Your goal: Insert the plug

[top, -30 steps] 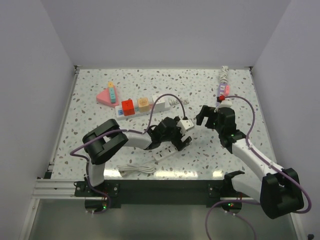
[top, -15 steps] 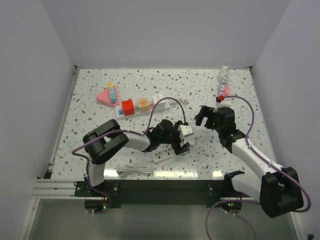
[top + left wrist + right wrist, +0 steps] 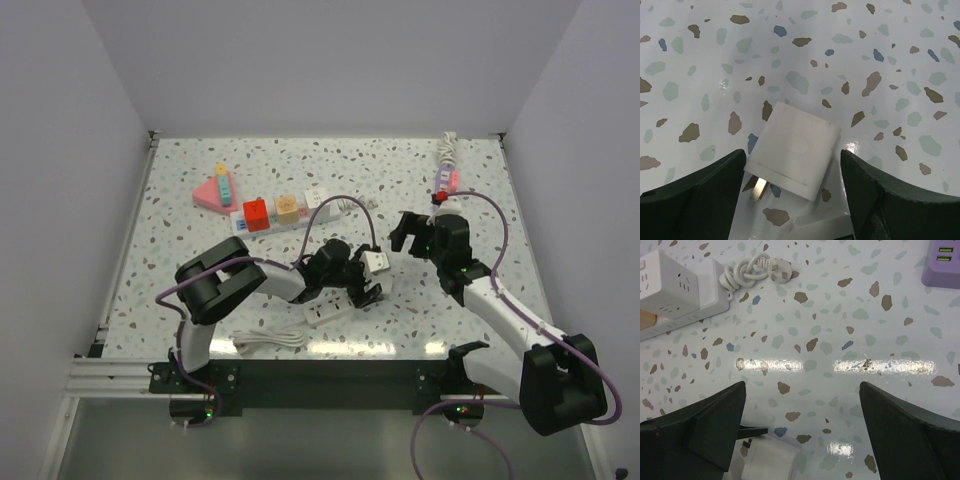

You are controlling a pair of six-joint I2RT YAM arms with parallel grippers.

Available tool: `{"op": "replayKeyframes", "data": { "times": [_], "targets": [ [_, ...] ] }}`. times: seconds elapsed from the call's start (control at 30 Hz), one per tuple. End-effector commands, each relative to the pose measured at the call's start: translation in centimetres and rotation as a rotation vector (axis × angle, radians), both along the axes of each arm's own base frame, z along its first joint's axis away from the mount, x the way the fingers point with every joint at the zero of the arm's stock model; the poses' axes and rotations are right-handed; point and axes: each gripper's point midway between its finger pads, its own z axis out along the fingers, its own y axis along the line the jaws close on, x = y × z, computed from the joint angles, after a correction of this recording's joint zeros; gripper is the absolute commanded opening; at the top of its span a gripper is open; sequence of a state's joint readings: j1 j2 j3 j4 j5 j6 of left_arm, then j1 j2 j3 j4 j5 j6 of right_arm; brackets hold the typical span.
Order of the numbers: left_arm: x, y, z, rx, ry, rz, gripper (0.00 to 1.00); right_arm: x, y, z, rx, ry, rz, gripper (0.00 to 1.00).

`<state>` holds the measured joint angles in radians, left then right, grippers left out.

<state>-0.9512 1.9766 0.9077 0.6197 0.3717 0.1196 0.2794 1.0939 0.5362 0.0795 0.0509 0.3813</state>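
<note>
No lettering, brand, number or sign is legible in any view. Seen from overhead, the white power strip (image 3: 335, 207) carries a small blue-printed patch (image 3: 238, 226) at its left end, too small to read. In the right wrist view, faint dark marks sit on the top face of a white adapter cube (image 3: 667, 277) at the upper left, and they too are illegible. The purple strip (image 3: 944, 260) at the upper right shows only green ports. In the left wrist view, the white plug (image 3: 792, 150) bears a faint round mark on its face, without readable characters.
</note>
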Motion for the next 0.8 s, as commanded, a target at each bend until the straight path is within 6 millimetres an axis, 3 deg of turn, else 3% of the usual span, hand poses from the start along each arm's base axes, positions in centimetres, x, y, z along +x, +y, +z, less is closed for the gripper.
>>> {"op": "replayKeyframes", "data": {
  "times": [0.0, 0.23, 0.3, 0.33, 0.4, 0.43, 0.5, 0.53, 0.6, 0.63, 0.67, 0.73, 0.77],
  "targets": [
    [-0.5, 1.1, -3.0, 0.090, 0.007, -0.036, 0.80, 1.1, 0.4, 2.1, 0.018, -0.063, 0.014, 0.99],
    [-1.7, 1.3, -4.7, 0.134, 0.073, -0.079, 0.43, 1.3, 0.6, 1.9, 0.021, -0.059, 0.023, 0.99],
    [-1.7, 1.0, -4.6, 0.128, 0.076, -0.089, 0.21, 1.4, 0.7, 2.0, 0.024, -0.058, 0.025, 0.99],
    [-1.4, 0.8, -4.0, 0.111, 0.058, -0.083, 0.00, 1.4, 0.9, 2.1, 0.029, -0.058, 0.029, 0.99],
    [-0.8, 1.2, -3.4, 0.097, 0.032, -0.048, 0.00, 1.4, 1.0, 2.3, 0.035, -0.064, 0.034, 0.99],
    [0.0, 1.0, -1.4, 0.049, -0.011, -0.029, 0.00, 1.4, 1.2, 2.4, 0.039, -0.066, 0.042, 0.99],
    [0.7, 2.7, -0.5, 0.027, -0.025, 0.020, 0.00, 1.6, 1.2, 2.7, 0.042, -0.071, 0.040, 0.99],
    [1.6, 2.8, 2.1, -0.035, -0.070, 0.043, 0.00, 1.8, 1.3, 2.9, 0.045, -0.076, 0.041, 0.99],
    [2.4, 4.7, 2.7, -0.051, -0.069, 0.089, 0.00, 1.9, 2.0, 3.1, 0.067, -0.078, 0.072, 0.99],
    [2.8, 5.0, 4.2, -0.079, -0.094, 0.104, 0.00, 2.0, 2.8, 3.5, 0.094, -0.089, 0.107, 0.99],
    [2.9, 5.9, 3.8, -0.063, -0.104, 0.137, 0.00, 2.1, 3.2, 3.2, 0.103, -0.075, 0.125, 0.99],
    [3.5, 6.7, 5.6, -0.109, -0.152, 0.176, 0.00, 2.4, 4.1, 3.6, 0.131, -0.084, 0.164, 0.99],
    [3.4, 7.6, 5.4, -0.114, -0.150, 0.201, 0.00, 2.1, 5.0, 3.6, 0.156, -0.075, 0.207, 0.99]
  ]
}}
